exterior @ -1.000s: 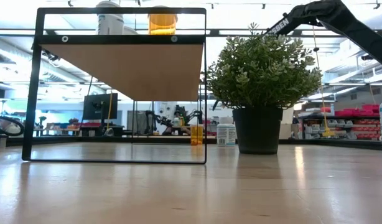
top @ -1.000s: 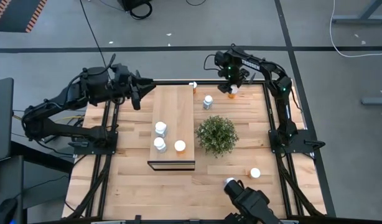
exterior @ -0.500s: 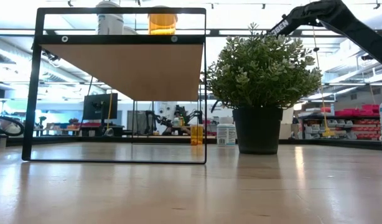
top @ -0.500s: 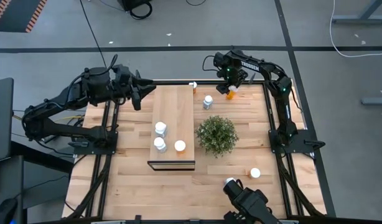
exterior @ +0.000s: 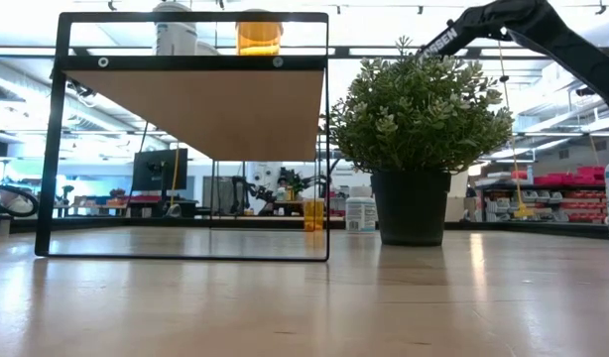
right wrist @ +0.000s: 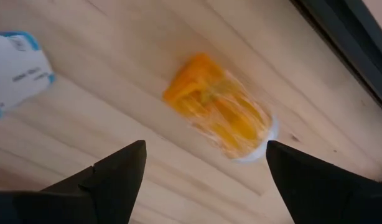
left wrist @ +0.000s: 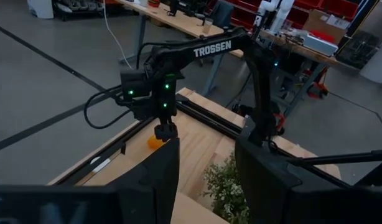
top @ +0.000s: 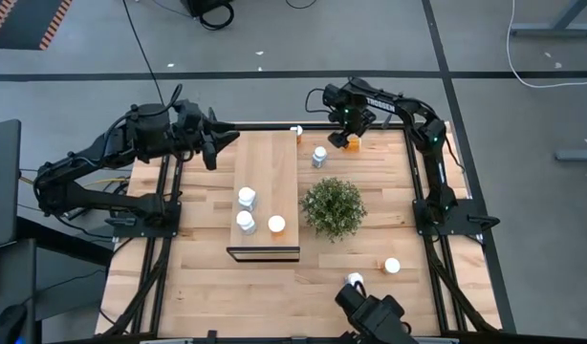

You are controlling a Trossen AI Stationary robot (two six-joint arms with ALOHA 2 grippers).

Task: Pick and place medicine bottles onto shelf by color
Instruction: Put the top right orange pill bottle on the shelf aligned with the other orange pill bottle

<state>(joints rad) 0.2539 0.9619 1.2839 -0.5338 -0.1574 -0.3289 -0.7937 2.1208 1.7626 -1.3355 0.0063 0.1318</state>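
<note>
My right gripper (top: 348,137) is open at the table's far edge, above an orange medicine bottle (right wrist: 219,117). The bottle shows blurred between and beyond my two spread fingers, orange body toward one side and white cap toward the other, and it looks tipped onto the tabletop. The left wrist view shows this bottle (left wrist: 154,140) just beside the right fingertips. My left gripper (top: 213,145) is open and empty, in the air past the shelf's far left corner. The shelf (top: 266,167) carries two white bottles (top: 247,198) and one orange bottle (top: 276,225).
A white bottle (top: 319,156) stands on the table beside the orange one, and another bottle (top: 296,132) stands behind the shelf's far end. A bushy potted plant (top: 334,206) stands right of the shelf. Two more bottles (top: 392,266) stand near the front right, by a dark device (top: 375,313).
My right gripper has moved a little toward the table's left along the far edge, staying over the orange bottle. From above, the bottle now shows more of its orange side and less of its white cap than before.
</note>
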